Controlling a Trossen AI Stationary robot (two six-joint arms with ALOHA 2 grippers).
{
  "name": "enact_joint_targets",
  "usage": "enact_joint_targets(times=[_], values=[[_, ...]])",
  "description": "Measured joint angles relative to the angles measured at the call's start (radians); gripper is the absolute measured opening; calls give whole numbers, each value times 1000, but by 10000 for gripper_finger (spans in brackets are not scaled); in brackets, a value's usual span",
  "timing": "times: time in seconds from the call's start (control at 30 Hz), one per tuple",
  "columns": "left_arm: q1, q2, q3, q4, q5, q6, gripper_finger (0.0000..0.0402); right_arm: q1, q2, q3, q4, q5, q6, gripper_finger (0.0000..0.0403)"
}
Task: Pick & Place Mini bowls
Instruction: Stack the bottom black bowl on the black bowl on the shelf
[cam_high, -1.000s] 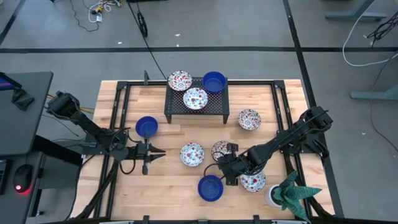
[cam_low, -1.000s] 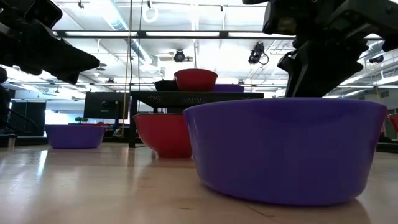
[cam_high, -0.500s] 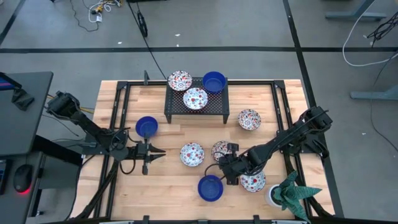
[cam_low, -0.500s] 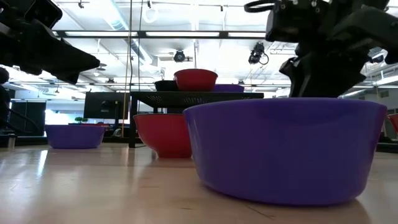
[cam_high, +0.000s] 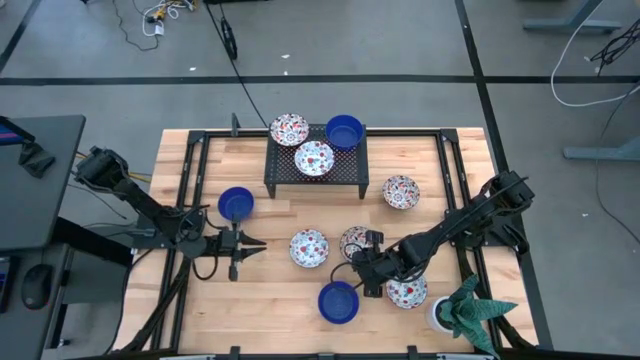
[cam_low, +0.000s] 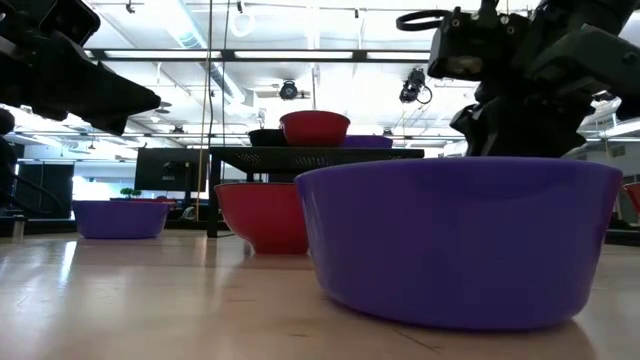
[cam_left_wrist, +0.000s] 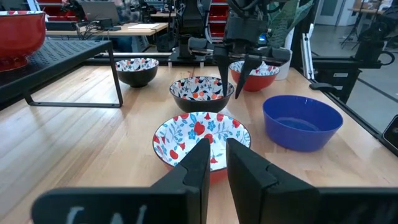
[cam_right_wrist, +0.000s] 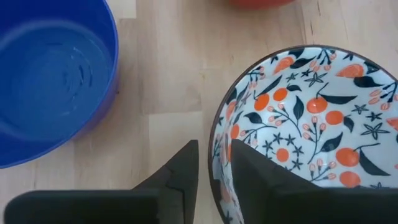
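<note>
Glossy ceramic describes every floral mini bowl on the wooden desk (cam_high: 190, 150). The right gripper (cam_high: 362, 276) hangs over a dark-rimmed bowl with orange fruit (cam_right_wrist: 305, 124); its fingers straddle that bowl's near rim, one inside and one outside, slightly parted and not visibly pinching it. A cobalt blue bowl (cam_right_wrist: 50, 81) sits just beside this gripper, and a red-bottomed floral bowl (cam_high: 407, 292) lies close on its other side. The left gripper (cam_high: 250, 243) waits low over the desk, fingers nearly together and holding nothing, with a white floral bowl (cam_left_wrist: 202, 138) just ahead of its tips. Three more bowls rest on a black mesh rack (cam_high: 280, 180) well beyond both grippers. The floral bowls look rigid, smooth, probably slippery and chippable; pinching the thin rim wall seems the best hold.
</note>
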Motion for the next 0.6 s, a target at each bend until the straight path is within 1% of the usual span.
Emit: enact_joint_targets(times=[0.13,0.3,0.37,0.47,0.6], values=[[0,0,0,0,0,0,55,0,0,0,1,8,0,69],[0,0,0,0,0,-1,55,1,-3,1,1,28,-11,15],[0,0,0,1,0,-1,55,0,-4,4,1,31,-19,11],[0,0,0,2,0,-1,55,0,-1,20,-8,45,-20,18],[0,0,0,39,0,0,55,0,-2,82,-12,62,-87,9]])
